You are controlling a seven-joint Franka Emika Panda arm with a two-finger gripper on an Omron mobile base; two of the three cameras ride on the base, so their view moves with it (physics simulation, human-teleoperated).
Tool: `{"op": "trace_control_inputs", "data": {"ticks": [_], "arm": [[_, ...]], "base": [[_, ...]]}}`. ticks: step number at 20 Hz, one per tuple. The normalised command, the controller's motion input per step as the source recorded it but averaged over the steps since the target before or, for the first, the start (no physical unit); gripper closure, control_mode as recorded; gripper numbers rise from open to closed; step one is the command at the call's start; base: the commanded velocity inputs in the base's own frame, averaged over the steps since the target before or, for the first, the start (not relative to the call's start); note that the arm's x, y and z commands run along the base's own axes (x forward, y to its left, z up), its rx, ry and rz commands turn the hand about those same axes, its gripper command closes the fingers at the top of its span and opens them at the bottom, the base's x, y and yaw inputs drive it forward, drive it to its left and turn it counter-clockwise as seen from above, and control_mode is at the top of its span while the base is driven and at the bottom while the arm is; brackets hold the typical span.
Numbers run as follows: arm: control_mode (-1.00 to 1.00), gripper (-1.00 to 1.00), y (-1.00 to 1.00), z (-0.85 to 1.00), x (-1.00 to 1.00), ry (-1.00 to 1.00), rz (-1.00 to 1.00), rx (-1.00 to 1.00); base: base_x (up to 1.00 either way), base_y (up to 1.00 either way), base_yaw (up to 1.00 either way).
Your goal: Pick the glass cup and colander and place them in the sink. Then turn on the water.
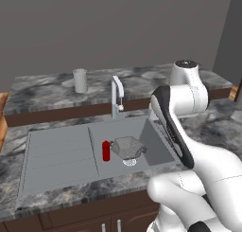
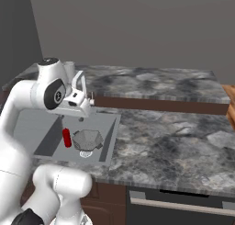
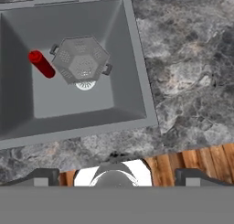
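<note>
Colander [image 1: 126, 147] sits in the sink [image 1: 61, 157] basin, upright, rim up, over the round drain [image 1: 129, 162], which peeks out at its 6 o'clock edge in the left base view; same in the hand view, colander [image 3: 81, 60] with drain [image 3: 85, 85] showing just below it. Small red cylinder [image 1: 106, 151] stands just beside the colander, at its 9 o'clock in the left base view; whether they touch, cannot tell.

Glass cup [image 1: 80, 80] upright on the rear counter [image 1: 42, 91], well apart from the basin, at about 11 o'clock from the faucet [image 1: 116, 96] in the left base view; in the right base view only a sliver of it [image 2: 69, 69] shows behind the arm's upper joint.

Faucet stands at the basin's back edge; no stream seen under its spout.

Gripper [image 2: 84, 87] is raised above the sink's right side, near the faucet in the right base view; fingers stand wide apart, nothing between them; in the hand view the two dark tips [image 3: 43, 176] sit far apart at the bottom, looking down on basin and front counter [image 3: 192, 67].

Drainboard at 9 o'clock of the basin, flat, ribbed.
</note>
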Motion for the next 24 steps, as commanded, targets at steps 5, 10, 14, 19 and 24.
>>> {"op": "trace_control_inputs", "data": {"ticks": [5,10,14,19,24], "arm": [[1.0,-1.0,0.0,0.0,0.0,0.0,0.0,0.0],[1.0,-1.0,0.0,0.0,0.0,0.0,0.0,0.0],[1.0,-1.0,0.0,0.0,0.0,0.0,0.0,0.0],[1.0,-1.0,0.0,0.0,0.0,0.0,0.0,0.0],[1.0,-1.0,0.0,0.0,0.0,0.0,0.0,0.0]], "base": [[-0.55,0.21,0.07],[-0.51,0.55,0.05],[-0.08,0.98,0.0],[-0.01,1.0,0.0],[0.0,0.97,-0.08]]}}
